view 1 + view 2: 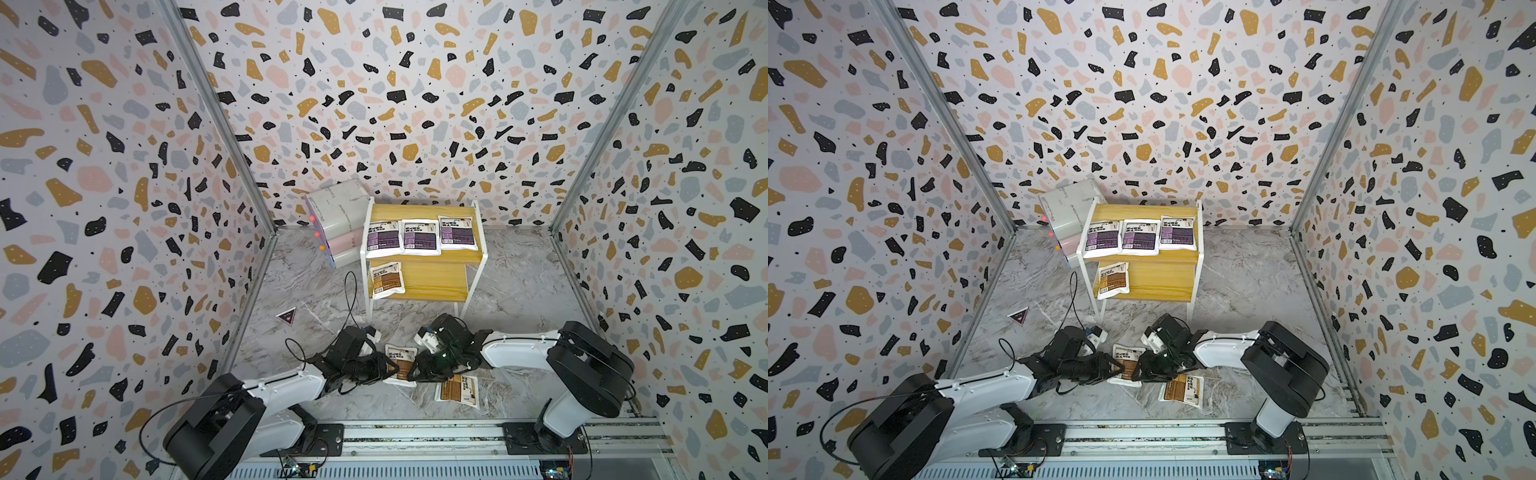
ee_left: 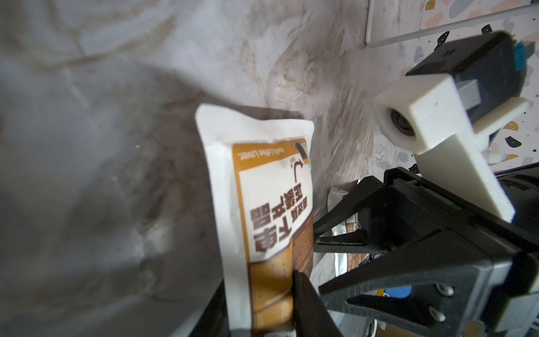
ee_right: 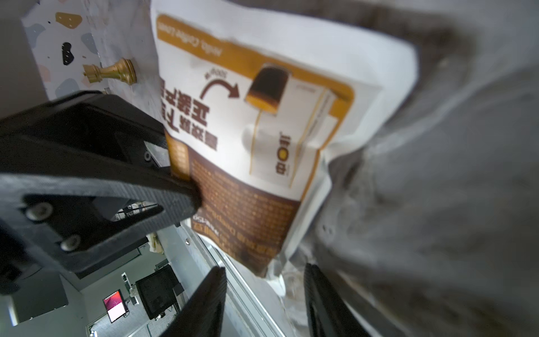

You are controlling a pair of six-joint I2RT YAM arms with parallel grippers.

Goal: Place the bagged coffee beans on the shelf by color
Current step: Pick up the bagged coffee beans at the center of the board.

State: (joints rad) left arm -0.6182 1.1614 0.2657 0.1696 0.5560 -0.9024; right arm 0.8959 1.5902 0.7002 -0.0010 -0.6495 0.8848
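Observation:
My left gripper (image 2: 262,291) is shut on a brown-orange bagged coffee pouch (image 2: 271,186), low over the marble floor; both top views show this pouch (image 1: 401,357) (image 1: 1126,358) between the two grippers. My right gripper (image 3: 264,271) is open, its jaws apart just off the pouch's (image 3: 262,146) lower corner. A second brown pouch (image 1: 457,388) lies flat on the floor nearby. The shelf (image 1: 432,278) holds three purple pouches (image 1: 420,237) on its upper board and one brown pouch (image 1: 387,280) on its lower board.
Stacked white and pink boxes (image 1: 336,220) lean beside the shelf at the back left. A small dark triangular marker (image 1: 286,316) lies on the floor. A gold chess piece (image 3: 110,71) lies near the wall. The arms' rail (image 1: 415,432) runs along the front.

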